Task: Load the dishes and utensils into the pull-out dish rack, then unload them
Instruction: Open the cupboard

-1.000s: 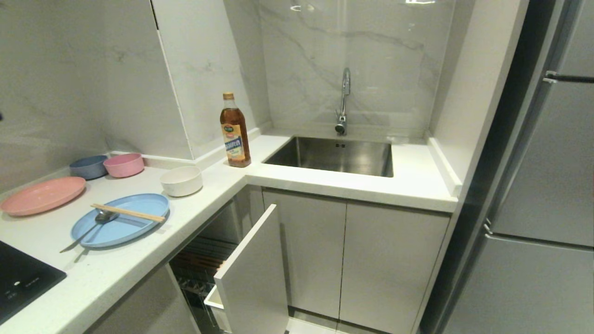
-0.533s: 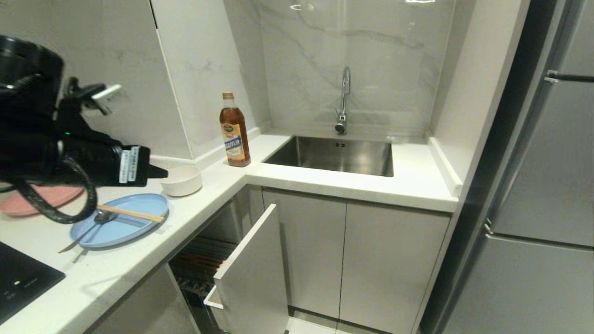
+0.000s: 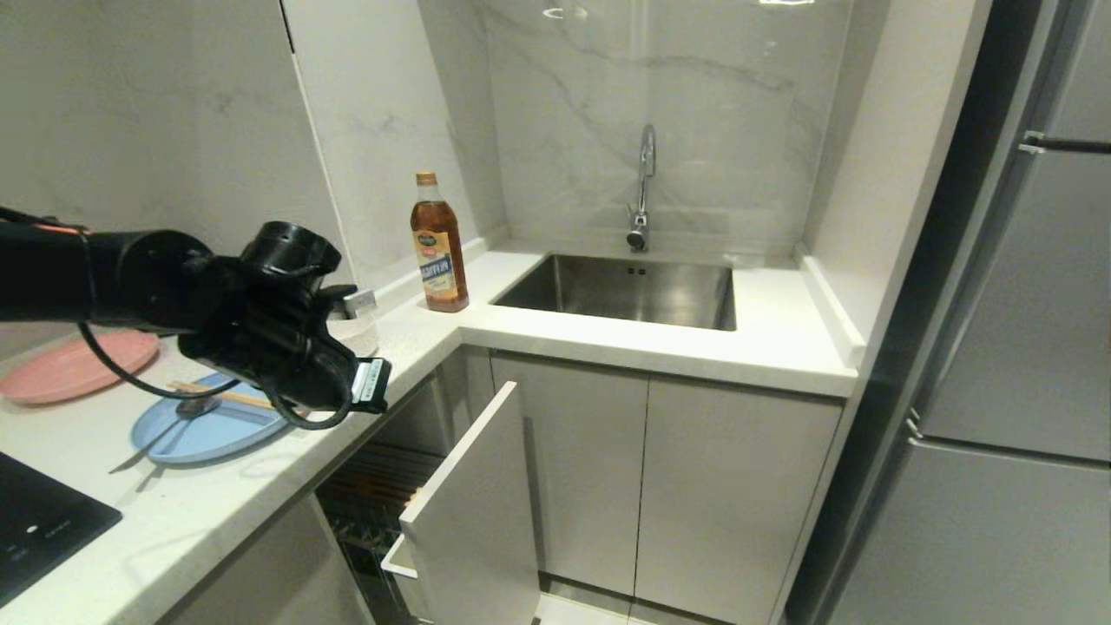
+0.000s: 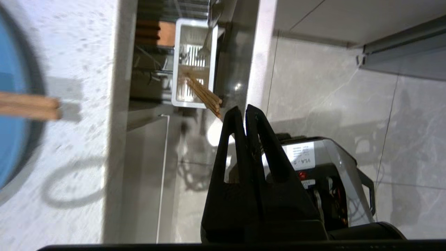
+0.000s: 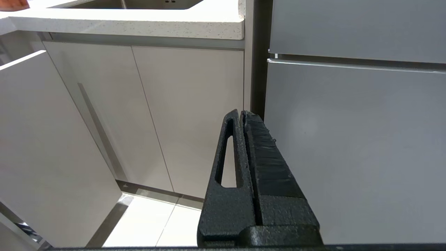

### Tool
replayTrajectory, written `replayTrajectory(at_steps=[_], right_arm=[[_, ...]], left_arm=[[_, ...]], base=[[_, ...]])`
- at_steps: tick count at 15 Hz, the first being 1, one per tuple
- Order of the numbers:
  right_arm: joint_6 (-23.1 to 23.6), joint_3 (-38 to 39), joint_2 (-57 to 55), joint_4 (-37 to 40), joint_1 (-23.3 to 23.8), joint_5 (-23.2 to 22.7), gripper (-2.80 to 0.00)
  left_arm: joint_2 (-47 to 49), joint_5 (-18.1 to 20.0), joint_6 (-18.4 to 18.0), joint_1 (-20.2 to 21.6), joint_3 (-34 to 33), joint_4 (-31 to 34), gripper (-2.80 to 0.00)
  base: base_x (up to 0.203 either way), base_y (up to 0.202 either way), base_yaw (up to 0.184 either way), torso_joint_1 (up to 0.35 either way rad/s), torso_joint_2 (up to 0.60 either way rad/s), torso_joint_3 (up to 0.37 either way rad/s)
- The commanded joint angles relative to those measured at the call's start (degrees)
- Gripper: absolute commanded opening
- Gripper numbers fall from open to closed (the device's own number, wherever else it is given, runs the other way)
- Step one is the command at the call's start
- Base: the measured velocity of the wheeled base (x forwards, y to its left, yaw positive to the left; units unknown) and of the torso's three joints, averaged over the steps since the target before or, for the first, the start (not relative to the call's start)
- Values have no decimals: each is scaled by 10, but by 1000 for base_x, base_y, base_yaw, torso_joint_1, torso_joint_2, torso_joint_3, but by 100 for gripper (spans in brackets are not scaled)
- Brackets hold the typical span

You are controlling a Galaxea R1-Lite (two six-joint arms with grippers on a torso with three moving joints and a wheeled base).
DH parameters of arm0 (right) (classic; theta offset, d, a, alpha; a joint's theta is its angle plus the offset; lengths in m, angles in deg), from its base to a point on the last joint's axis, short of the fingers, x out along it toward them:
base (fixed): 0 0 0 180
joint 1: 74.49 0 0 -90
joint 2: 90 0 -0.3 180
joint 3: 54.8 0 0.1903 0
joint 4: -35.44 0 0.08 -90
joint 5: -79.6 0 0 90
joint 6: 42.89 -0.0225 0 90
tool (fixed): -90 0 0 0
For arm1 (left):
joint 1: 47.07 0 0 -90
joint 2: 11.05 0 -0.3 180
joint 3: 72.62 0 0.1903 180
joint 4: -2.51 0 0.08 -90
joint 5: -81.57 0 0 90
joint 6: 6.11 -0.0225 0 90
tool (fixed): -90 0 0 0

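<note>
While left gripper (image 4: 243, 111) hangs closed, empty | label (image 4: 299, 156) reads "VLA".

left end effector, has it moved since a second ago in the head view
Yes. The left end effector, shut and empty, was in view at the upper left a second ago; it has dropped down beside the blue plate.

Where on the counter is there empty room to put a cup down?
Bare counter runs between the sink and the right wall, and along the front edge below the sink. A smaller patch lies between the blue plate and the black cooktop. The left stretch is crowded: pink plate, white bowl, and the left gripper above it.
</note>
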State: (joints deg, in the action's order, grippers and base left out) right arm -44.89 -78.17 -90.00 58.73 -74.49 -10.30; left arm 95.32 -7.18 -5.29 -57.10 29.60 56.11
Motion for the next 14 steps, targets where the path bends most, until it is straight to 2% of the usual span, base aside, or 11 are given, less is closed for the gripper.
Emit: replayTrajectory(at_steps=[1,6,14], right_arm=[[0,0,0,0,0,0,-280],[0,0,-1,0,0,0,-280],[0,0,0,0,0,-1,-280]], left_arm=[[51,-1,0,3,-1,-10,-280],[125,-3,8,8,-10,-91,-280],[195,-3,25,-6,-18,-152,-280]], base=[[0,0,0,0,0,0],[0,0,0,0,0,0],[0,0,0,0,0,0]])
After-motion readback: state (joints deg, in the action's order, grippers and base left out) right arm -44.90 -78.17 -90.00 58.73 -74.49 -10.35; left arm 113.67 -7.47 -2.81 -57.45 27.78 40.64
